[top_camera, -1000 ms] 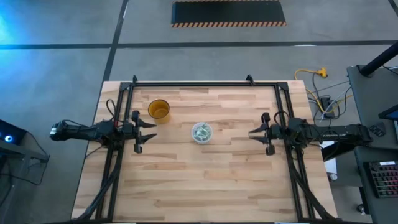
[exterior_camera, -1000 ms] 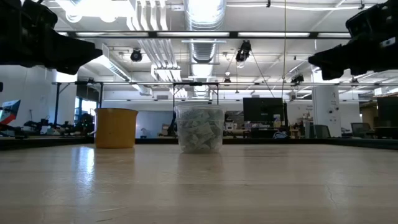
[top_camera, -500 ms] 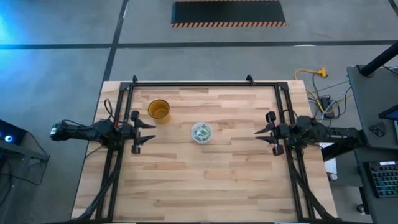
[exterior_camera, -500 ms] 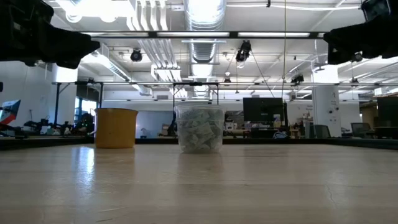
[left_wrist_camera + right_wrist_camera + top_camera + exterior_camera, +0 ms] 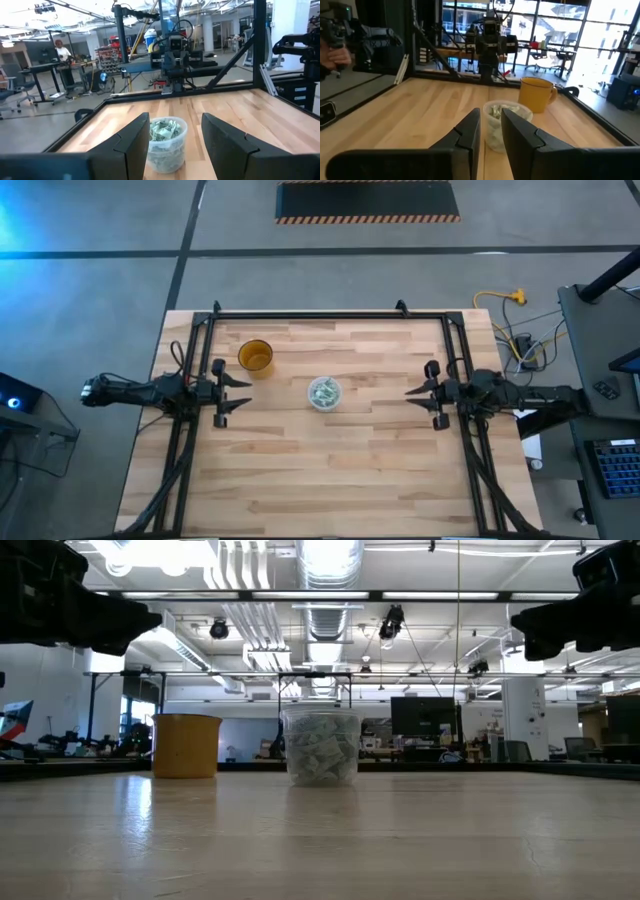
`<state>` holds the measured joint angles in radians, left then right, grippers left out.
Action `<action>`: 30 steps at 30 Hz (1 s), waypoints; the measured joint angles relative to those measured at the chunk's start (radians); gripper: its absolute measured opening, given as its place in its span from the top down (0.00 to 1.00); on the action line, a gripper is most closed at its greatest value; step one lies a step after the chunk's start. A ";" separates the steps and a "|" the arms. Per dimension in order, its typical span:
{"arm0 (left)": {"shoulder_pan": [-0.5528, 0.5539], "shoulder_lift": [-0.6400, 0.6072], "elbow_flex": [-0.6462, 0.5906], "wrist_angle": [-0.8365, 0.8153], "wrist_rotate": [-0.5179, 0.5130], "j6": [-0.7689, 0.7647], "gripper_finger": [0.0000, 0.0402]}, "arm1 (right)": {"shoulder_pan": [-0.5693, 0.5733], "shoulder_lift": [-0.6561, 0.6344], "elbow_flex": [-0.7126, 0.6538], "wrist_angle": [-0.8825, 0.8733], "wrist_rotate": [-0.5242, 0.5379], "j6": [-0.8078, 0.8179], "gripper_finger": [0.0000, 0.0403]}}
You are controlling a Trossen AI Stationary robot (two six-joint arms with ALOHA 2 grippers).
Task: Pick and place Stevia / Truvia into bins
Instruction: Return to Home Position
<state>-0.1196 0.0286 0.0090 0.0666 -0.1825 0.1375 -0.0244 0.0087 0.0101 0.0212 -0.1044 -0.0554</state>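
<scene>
The tiny pale green and white paper sachets [image 5: 324,392] fill the small round see-through plastic cup [image 5: 170,157] mid wooden counter [image 5: 330,470]. They are light, thin and bendy: pinch 1 by its edge. On your left arm [image 5: 150,390] the jaws are partly open; on your right arm [image 5: 510,392], only slightly. Both hold nothing.

Small round translucent plastic cup [image 5: 320,712] stands mid wooden table [image 5: 330,470], pale green-and-white paper sachets [image 5: 162,131] inside. Amber-brown round cup [image 5: 256,357] left of it, nearer the far edge. Left claw [image 5: 243,393] and right claw [image 5: 412,394] flank both, well apart.
</scene>
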 joint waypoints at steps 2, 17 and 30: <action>0.000 -0.001 0.000 0.000 -0.002 0.000 0.59 | 0.000 0.005 0.000 0.000 0.000 0.005 0.83; -0.001 0.001 -0.002 0.006 0.000 0.001 0.59 | 0.000 0.012 0.000 0.001 -0.001 0.011 0.83; 0.000 0.010 -0.003 0.002 0.002 0.000 0.59 | 0.000 0.012 -0.001 0.002 -0.001 0.029 0.83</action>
<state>-0.1196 0.0387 0.0063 0.0685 -0.1806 0.1379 -0.0242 0.0212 0.0095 0.0227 -0.1051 -0.0263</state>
